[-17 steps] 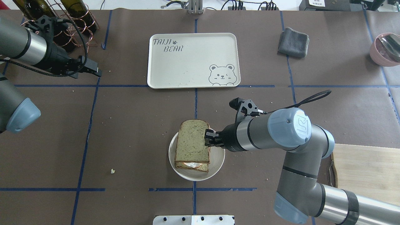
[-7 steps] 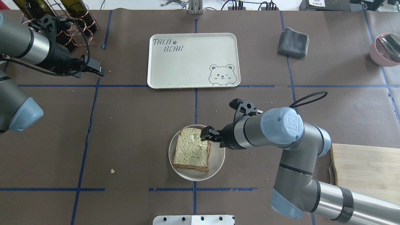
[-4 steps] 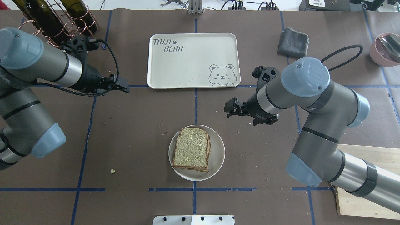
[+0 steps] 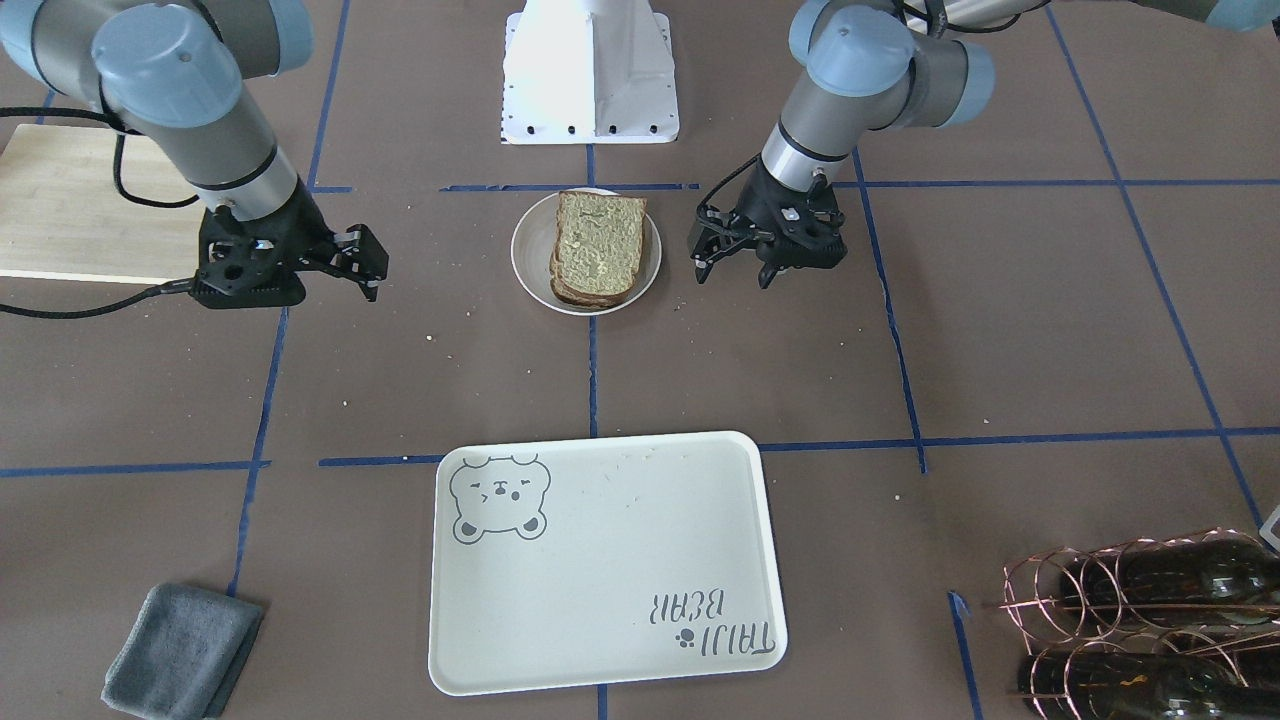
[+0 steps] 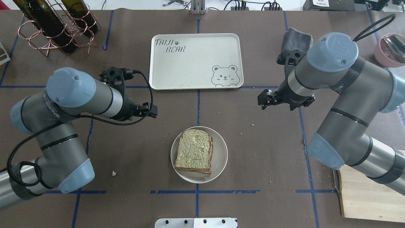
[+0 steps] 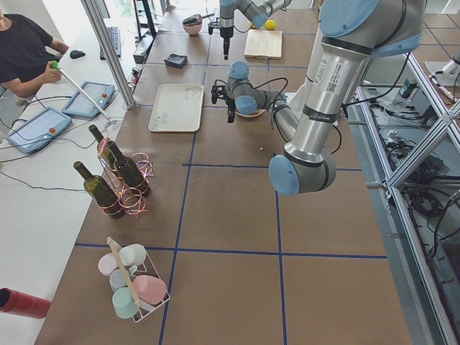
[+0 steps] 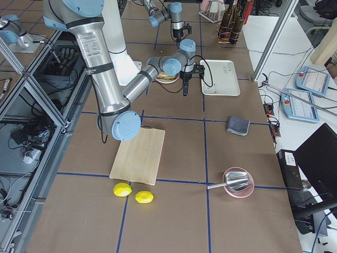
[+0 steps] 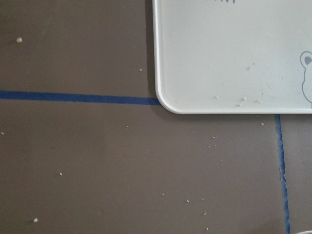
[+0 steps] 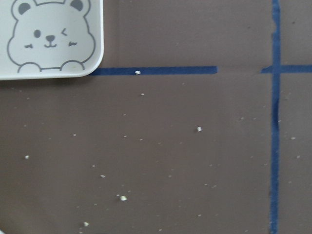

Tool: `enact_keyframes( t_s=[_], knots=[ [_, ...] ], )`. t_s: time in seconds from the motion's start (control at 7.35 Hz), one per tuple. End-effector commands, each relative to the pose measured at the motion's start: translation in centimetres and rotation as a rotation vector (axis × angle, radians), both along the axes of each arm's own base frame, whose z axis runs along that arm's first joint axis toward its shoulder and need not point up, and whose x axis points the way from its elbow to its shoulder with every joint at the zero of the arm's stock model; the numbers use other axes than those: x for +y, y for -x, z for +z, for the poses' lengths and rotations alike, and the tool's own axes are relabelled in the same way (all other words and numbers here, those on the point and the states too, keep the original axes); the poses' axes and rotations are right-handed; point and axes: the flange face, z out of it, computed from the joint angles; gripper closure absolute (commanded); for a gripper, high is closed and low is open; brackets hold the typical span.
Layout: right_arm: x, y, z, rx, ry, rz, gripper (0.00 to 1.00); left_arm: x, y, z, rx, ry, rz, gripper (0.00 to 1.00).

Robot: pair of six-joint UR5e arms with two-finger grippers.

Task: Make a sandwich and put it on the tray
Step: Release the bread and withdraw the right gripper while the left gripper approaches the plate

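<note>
I'm remoting into a robotics lab w/ a mock kitchen set-up, not a real one. The counter (image 5: 133, 152) is covered in brown paper w/ a blue tape grid (image 5: 221, 192). Aluminium framing (image 6: 109, 50) & tangled cables (image 6: 399, 151) flank it. Teach pendants (image 6: 32, 129) lie by an operator (image 6: 21, 50). Props incl. wine bottles (image 6: 129, 171), mugs (image 6: 133, 287), lemons (image 7: 122, 189).

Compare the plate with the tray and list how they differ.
Shape: the plate is round; the tray is rectangular with rounded corners.
Marking: the plate is plain white; the cream tray carries a bear drawing and lettering.
Load: the plate holds the sandwich; the tray holds only a few crumbs.
Size: the tray is clearly larger than the plate.
Both are pale and lie flat on the table.
</note>
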Motion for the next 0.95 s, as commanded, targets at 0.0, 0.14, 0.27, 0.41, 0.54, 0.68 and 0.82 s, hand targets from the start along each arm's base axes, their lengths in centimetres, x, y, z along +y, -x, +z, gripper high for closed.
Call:
enact_keyframes(
  t_s=[0.0,0.14,0.27,0.41,0.54,0.68,0.82],
  knots=[
    [-2.1,-6.4,3.6,-0.003,-0.001,-0.025,0.0,3.3,-3.5,-0.9,0.004,0.029,0.029,0.36],
    [-2.3,-7.2,4.2,-0.004,-0.012,-0.042,0.0,4.3,-4.3,-0.8,0.003,0.031,0.048,0.4],
    [-2.3,-7.5,4.5,-0.001,-0.009,-0.039,0.0,5.5,-5.3,-0.8,0.004,0.033,0.071,0.4],
    [-2.5,-7.9,4.6,0.0,-0.008,-0.032,0.0,5.8,-6.4,-0.7,-0.003,0.037,0.081,0.42],
    [-2.6,-8.5,5.2,0.007,-0.014,-0.038,0.0,5.5,-7.1,-0.7,-0.01,0.033,0.072,0.44],
    [-2.7,-9.1,5.8,0.012,-0.021,-0.043,0.0,5.6,-7.5,-0.7,-0.012,0.032,0.073,0.5],
    [-2.7,-9.3,5.8,0.013,-0.021,-0.041,0.0,5.5,-7.7,-0.4,-0.018,0.034,0.072,0.58]
  ],
)
